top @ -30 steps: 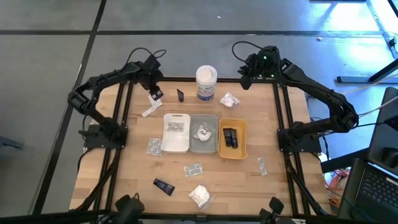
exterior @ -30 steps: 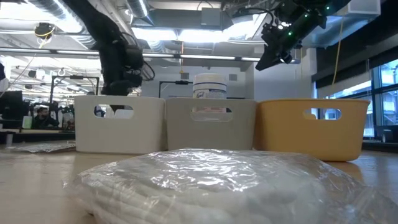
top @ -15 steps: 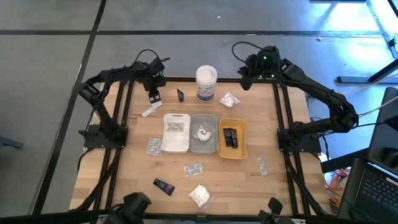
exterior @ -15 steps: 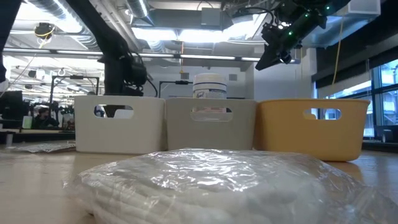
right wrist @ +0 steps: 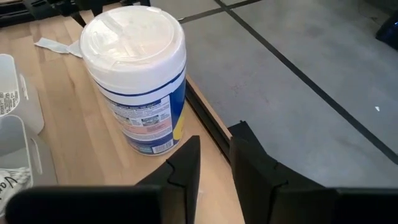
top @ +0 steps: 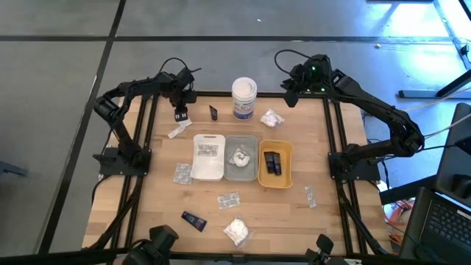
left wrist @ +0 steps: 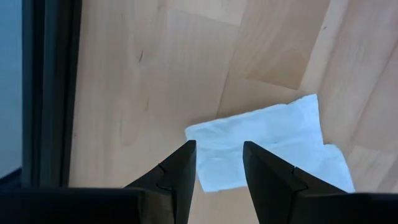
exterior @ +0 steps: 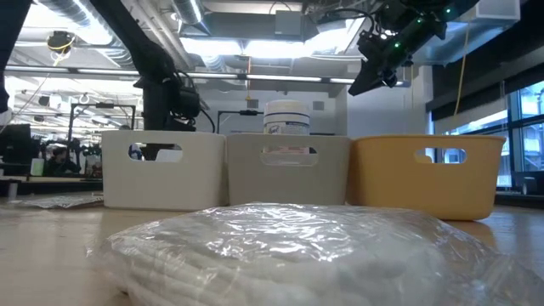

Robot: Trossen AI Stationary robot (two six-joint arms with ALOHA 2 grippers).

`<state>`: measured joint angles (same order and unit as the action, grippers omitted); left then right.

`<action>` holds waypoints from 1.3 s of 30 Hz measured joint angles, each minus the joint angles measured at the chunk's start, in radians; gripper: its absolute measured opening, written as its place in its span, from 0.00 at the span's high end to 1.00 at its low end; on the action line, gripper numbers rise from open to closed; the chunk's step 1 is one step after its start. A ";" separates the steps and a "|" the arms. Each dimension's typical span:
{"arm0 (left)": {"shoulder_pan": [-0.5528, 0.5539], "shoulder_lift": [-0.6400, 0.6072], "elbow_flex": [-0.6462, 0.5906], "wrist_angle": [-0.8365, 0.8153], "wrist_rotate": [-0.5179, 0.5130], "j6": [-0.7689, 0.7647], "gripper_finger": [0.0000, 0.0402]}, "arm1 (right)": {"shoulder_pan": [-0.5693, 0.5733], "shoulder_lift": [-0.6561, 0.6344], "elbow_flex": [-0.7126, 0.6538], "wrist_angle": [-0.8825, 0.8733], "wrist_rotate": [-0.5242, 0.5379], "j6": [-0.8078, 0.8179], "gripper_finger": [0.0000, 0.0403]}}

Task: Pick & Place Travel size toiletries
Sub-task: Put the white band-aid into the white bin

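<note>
While hovering with fingers slightly parted, the left gripper [top: 181,115] is facing a flat white sachet [left wrist: 267,140] beyond the white tray [top: 208,157], which is holding printed sachets [top: 208,149]; the grey tray [top: 241,157] is holding a clear-wrapped bundle [top: 240,156], the orange tray [top: 276,163] black tubes [top: 271,163].

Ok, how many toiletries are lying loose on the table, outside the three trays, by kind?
sachets: 4
white bundles: 2
black tubes: 2
Total: 8
</note>
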<state>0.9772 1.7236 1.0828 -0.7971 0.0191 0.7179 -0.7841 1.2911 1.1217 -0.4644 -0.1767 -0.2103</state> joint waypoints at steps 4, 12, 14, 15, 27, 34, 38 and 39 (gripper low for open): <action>0.000 0.033 0.000 0.019 0.007 0.052 0.68 | 0.000 0.000 0.000 0.000 0.000 -0.005 0.75; -0.003 0.106 0.001 0.016 0.000 0.071 0.68 | 0.000 0.000 0.000 -0.009 0.000 -0.015 0.74; -0.003 0.109 0.003 0.016 -0.004 0.071 0.68 | 0.000 0.000 0.000 -0.010 0.000 -0.019 0.74; -0.003 0.109 0.003 0.016 -0.005 0.070 0.68 | 0.000 0.000 0.000 -0.011 -0.001 -0.021 0.75; -0.023 0.061 -0.001 0.013 0.022 0.089 0.73 | 0.000 0.000 0.000 -0.016 -0.001 -0.030 0.80; -0.025 0.055 -0.001 0.052 -0.028 0.136 0.75 | 0.000 0.000 0.000 -0.016 -0.001 -0.029 0.80; -0.029 0.055 -0.001 0.068 -0.050 0.159 0.75 | 0.000 0.000 0.000 -0.019 -0.003 -0.029 0.77; -0.028 0.055 -0.001 0.068 -0.052 0.160 0.75 | 0.000 0.000 0.000 -0.021 -0.004 -0.029 0.77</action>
<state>0.9488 1.7782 1.0817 -0.7296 -0.0327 0.8776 -0.7838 1.2911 1.1214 -0.4856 -0.1802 -0.2394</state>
